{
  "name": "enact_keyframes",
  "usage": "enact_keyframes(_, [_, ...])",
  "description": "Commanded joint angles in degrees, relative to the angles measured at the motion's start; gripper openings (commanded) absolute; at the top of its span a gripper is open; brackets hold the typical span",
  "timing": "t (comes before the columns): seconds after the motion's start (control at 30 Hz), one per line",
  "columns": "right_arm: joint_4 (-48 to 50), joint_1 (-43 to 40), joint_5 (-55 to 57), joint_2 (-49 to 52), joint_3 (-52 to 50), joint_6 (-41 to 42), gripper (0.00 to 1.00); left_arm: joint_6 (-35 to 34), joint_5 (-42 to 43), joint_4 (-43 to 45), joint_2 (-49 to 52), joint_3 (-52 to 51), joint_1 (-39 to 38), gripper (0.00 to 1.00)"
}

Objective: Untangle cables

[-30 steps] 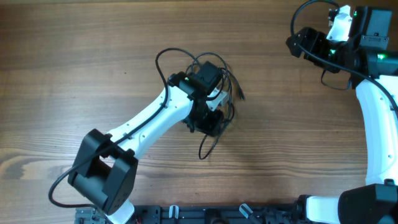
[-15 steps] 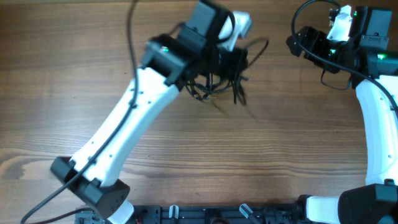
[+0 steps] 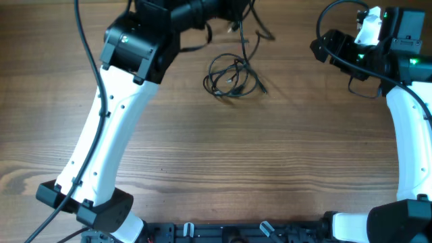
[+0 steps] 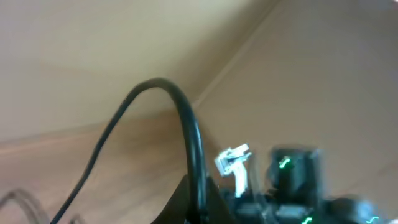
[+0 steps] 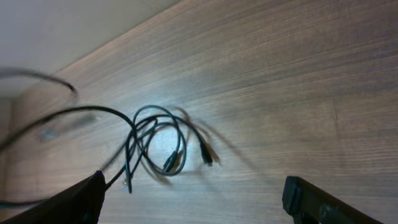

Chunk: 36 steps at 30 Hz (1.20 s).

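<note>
From where I stand, the cables (image 3: 233, 78) lie as a small loose coil on the wooden worktop (image 3: 283, 155), toward the far side and a little right of the middle. The loops overlap each other and a couple of plug ends poke out on the right.

The left arm reaches long across the worktop to the far edge. The left end effector (image 3: 229, 8) is up there, clamped narrow. One strand (image 3: 259, 25) dangles from it above the coil, and it seems to be pinched in the jaws, though its own camera is too blurred to be sure.

The right end effector (image 5: 196, 202) is off at the far right corner, well apart from the coil. Its fingers are spread wide with nothing between them, and they face the tangle.
</note>
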Motion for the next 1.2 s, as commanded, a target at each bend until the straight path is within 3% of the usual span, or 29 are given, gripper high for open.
enact_keyframes(0.0, [0.24,-0.02,-3.89,0.87,-0.31,-0.04,0.94,-13.42,3.52,8.59,-1.9,1.46,1.81,0.04])
enact_keyframes(0.13, [0.94,0.22,-6.08,0.87,-0.31,-1.44,0.94,-31.36,3.48,22.38,-1.95,1.46,2.21,0.04])
enact_keyframes(0.23, [1.46,0.81,-6.51,0.87,-0.31,-1.42,0.94,-40.11,3.5,30.47,-1.95,1.46,2.34,0.04])
enact_keyframes(0.37, [3.52,2.6,-8.96,0.87,-0.31,-1.51,0.94,-47.67,3.5,34.18,-1.95,1.46,2.34,0.05])
enact_keyframes(0.47, [6.84,4.85,-14.86,0.87,-0.31,-4.72,0.94,-50.03,3.52,35.36,-1.95,1.46,2.34,0.04])
enact_keyframes(0.63, [8.9,10.93,-15.04,2.19,-0.31,-8.92,0.94,-51.3,3.52,37.4,-1.95,1.46,2.34,0.04])
enact_keyframes(0.83, [14.43,13.99,-15.76,8.35,-0.31,-5.95,0.9,-52.98,5.55,38.8,-1.95,1.46,2.73,0.04])
enact_keyframes(0.93, [19.47,14.58,-23.39,11.98,-0.31,-5.42,0.87,-52.96,6.49,38.49,-1.95,1.44,2.73,0.04])
enact_keyframes(1.07, [23.58,15.1,-22.88,14.29,-0.31,-0.28,0.68,-52.98,7.85,38.29,-1.95,1.44,3.58,0.04])
enact_keyframes(1.17, [26.21,14.99,-20.96,14.36,-0.31,1.77,0.33,-52.89,8.92,37.44,-1.95,1.44,3.98,0.04])
